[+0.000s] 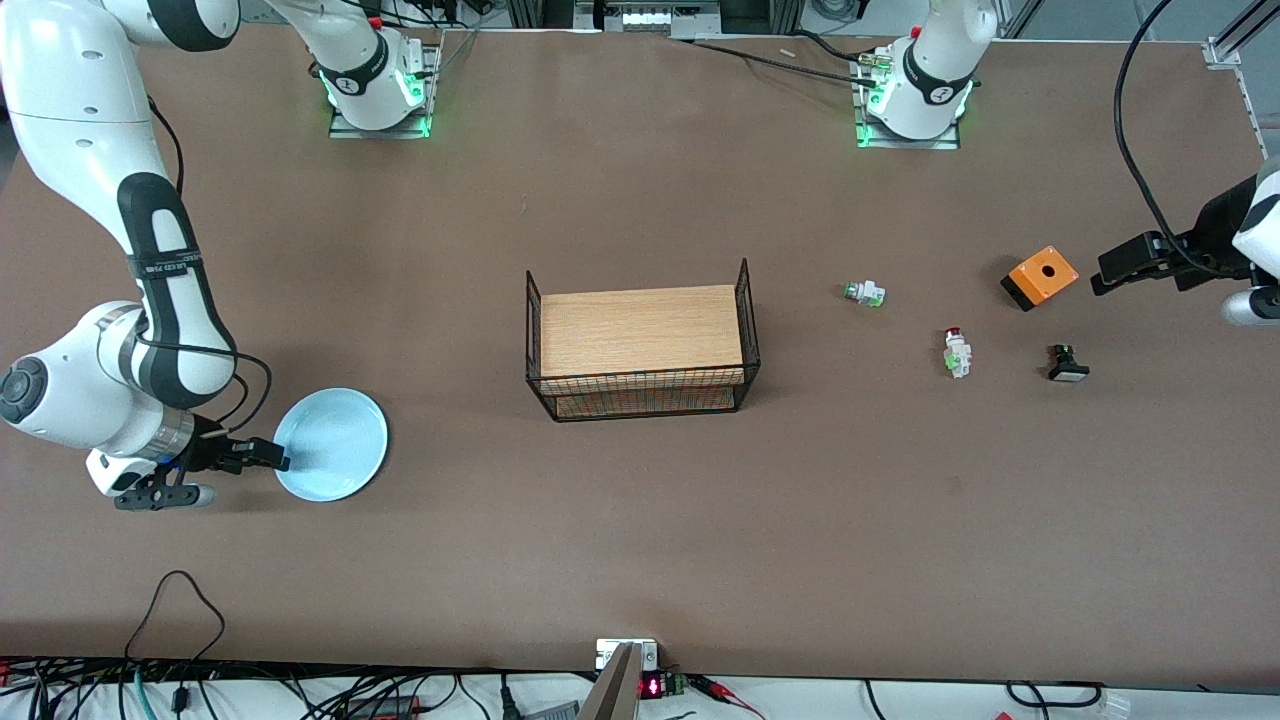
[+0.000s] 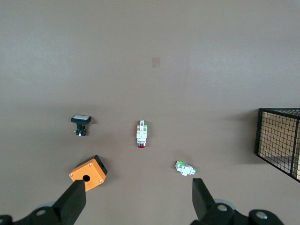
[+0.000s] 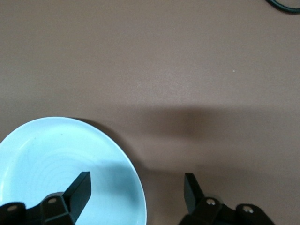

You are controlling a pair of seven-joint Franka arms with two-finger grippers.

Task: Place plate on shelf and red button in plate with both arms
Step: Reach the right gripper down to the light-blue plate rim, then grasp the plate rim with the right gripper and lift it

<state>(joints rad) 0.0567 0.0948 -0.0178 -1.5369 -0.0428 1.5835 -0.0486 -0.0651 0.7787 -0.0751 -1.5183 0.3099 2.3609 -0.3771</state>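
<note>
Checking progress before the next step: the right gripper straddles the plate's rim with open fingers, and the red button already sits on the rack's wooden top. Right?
Not quite. The front view shows the red button lying on the table, between the green-tipped switch and the black button. The right gripper does straddle the plate rim, fingers open.

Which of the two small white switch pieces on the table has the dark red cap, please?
The red button, nearer the front camera and beside the black button; the other white piece, closer to the wire basket, has a green tip.
</note>
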